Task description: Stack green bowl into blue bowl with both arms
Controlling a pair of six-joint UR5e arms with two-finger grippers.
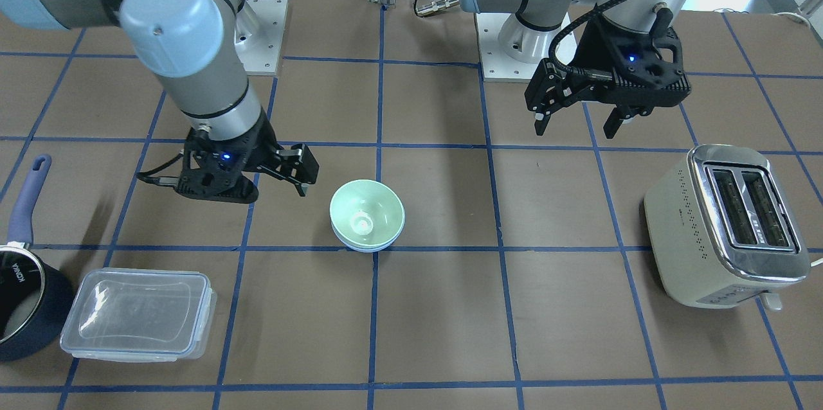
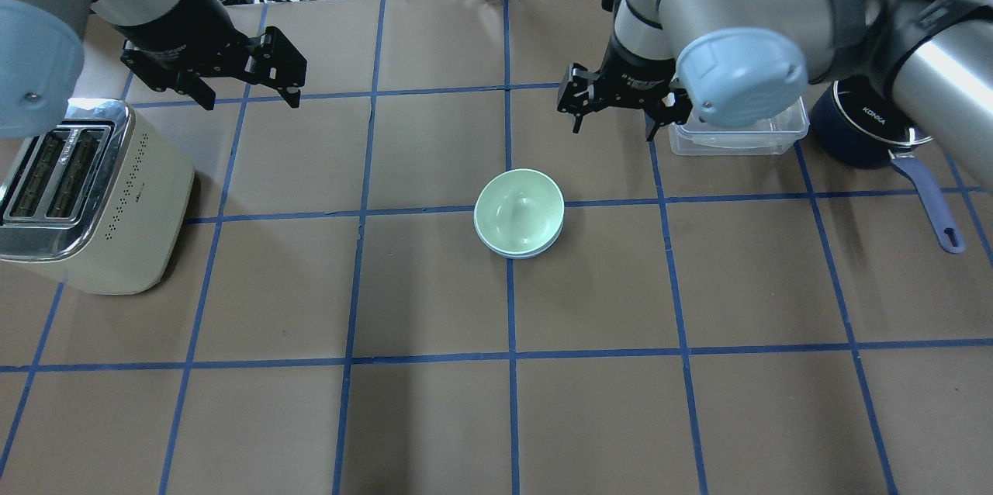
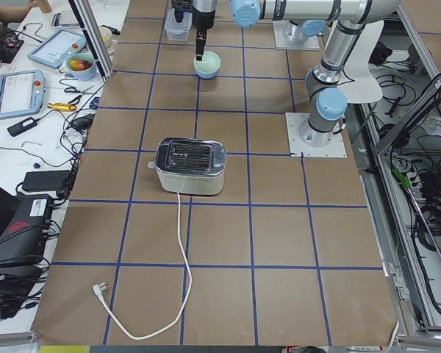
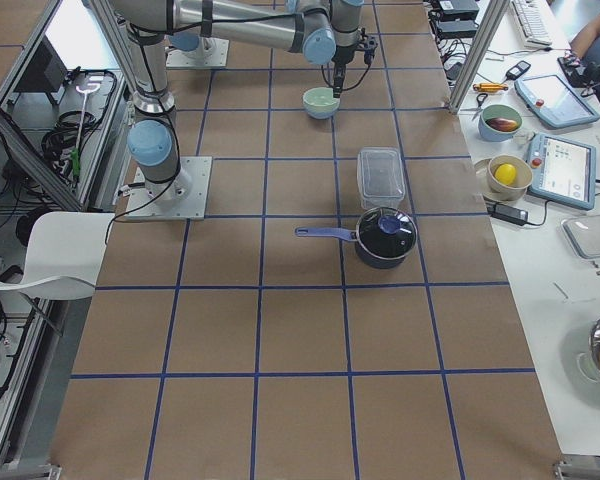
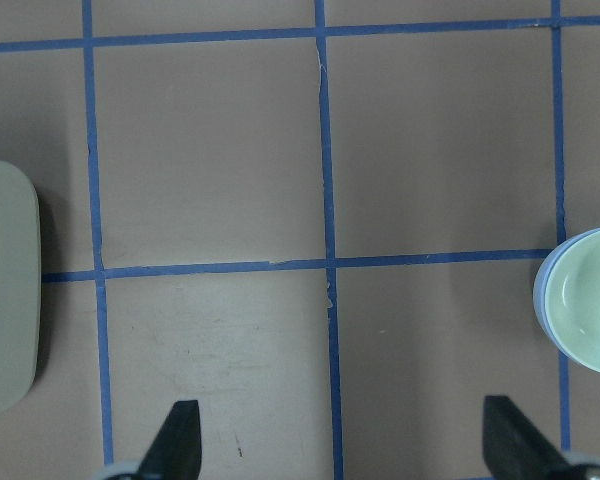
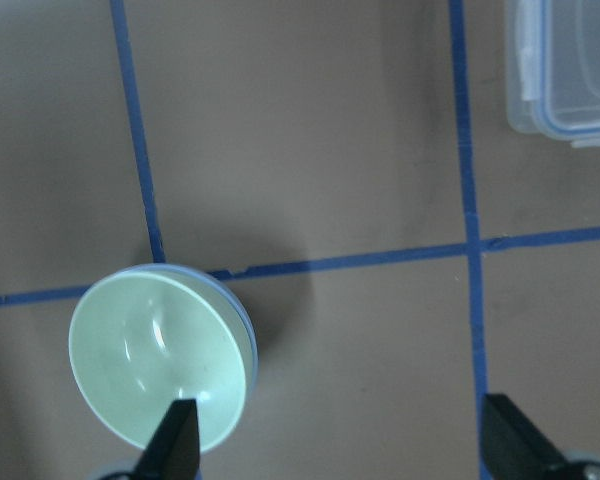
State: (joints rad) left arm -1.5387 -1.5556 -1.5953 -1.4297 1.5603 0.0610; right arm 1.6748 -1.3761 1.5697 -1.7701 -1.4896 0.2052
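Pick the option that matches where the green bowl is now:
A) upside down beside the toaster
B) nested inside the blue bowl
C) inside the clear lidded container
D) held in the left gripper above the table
B: the green bowl sits nested in the blue bowl, whose rim shows just beneath it. The left gripper and right gripper are both open and clear of it.

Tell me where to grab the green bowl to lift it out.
Probably by the rim of the green bowl, coming from straight above and straddling its wall. It sits upright, nested in the blue bowl, so only the rim stands free and its sides are covered.
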